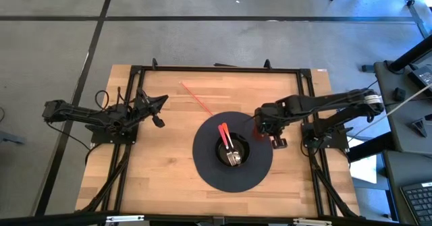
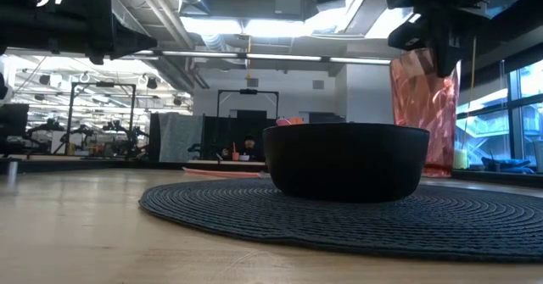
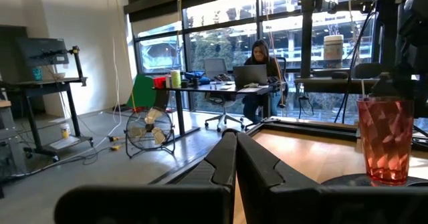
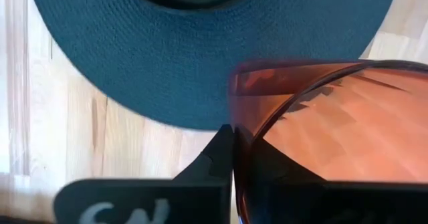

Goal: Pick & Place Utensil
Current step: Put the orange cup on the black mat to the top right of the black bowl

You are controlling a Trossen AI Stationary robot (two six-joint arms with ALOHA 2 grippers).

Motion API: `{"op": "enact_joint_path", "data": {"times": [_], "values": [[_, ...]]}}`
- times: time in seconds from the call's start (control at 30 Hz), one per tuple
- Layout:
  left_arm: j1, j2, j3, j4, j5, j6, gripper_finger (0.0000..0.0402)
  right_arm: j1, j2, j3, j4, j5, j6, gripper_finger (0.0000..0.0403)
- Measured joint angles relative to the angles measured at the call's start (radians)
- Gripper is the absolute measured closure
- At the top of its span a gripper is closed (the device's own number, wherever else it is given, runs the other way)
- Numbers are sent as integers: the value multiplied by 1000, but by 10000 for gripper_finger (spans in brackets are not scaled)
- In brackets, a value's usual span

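Note:
A black bowl [image 1: 231,152] stands on a round dark woven mat [image 1: 209,172]. Two red-handled metal utensils [image 1: 234,158] lie in the bowl. My right gripper [image 1: 262,127] is at the mat's right edge, shut on a red translucent cup [image 2: 424,106]. My left gripper [image 1: 162,102] waits shut above the table's left part, touching nothing. A thin red stick [image 1: 196,98] lies flat on the wood on the bowl's far side. My right gripper [image 4: 234,134] comes from above, pointing down, and pinches the cup's wall at its rim [image 4: 235,100]. One finger [image 4: 210,160] is outside the cup and the other shows through the red wall inside it. The cup stays upright below the gripper; whether its base rests on the mat I cannot tell.
A black frame [image 1: 216,69] borders the wooden table [image 1: 155,179]. Bare wood lies to the mat's left and near side. Beyond the table are desks, a floor fan [image 3: 150,127] and a seated person [image 3: 257,67].

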Motion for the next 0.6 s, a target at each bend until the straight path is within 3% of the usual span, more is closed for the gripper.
{"op": "enact_joint_path", "data": {"times": [0.6], "values": [[0,0,0,-1,0,-1,395,0,100,4,36,2,-4,388]]}}
